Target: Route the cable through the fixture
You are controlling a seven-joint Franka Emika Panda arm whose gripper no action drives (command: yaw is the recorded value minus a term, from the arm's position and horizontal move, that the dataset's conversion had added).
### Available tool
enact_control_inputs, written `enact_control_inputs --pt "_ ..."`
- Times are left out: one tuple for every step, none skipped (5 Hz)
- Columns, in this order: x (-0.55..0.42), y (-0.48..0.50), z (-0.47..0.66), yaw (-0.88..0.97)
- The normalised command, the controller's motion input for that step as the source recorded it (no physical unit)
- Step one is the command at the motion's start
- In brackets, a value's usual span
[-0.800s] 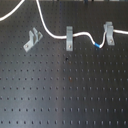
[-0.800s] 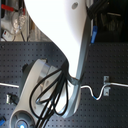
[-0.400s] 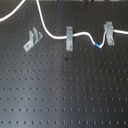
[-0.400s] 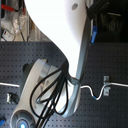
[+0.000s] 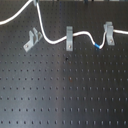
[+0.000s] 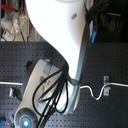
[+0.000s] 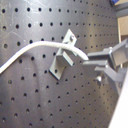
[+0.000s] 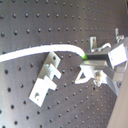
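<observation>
The white cable (image 5: 50,40) comes in from the first exterior view's left, arcs up to the top edge, then drops and runs right. Its blue band (image 5: 96,46) hangs near the right end. The slanted grey fixture (image 5: 31,40) stands left of the drop, and its slot holds no cable. In both wrist views my gripper (image 7: 92,62) (image 8: 86,59) is shut on the cable (image 7: 35,48) (image 8: 45,51), close beside the fixture (image 7: 61,59) (image 8: 46,77). The red-orange band does not show. In the second exterior view the arm (image 6: 60,45) hides the gripper.
Two narrow upright clips (image 5: 69,39) (image 5: 108,34) carry the cable on the black pegboard (image 5: 65,95). In the second exterior view a clip (image 6: 105,86) with the cable (image 6: 92,91) shows at the right, and black hoses hang along the arm.
</observation>
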Motion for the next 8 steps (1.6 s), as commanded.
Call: enact_control_inputs --pt "0.020 0.074 0.44 0.30" --pt "0.034 0.066 0.39 0.22" --pt "0.034 0.079 0.34 0.19" --pt "-0.029 0.107 0.20 0.16" --pt "-0.059 0.196 0.12 0.21" --pt "-0.075 0.226 0.15 0.19" --pt "-0.061 0.221 0.17 0.15" --pt "-0.054 0.232 0.18 0.10"
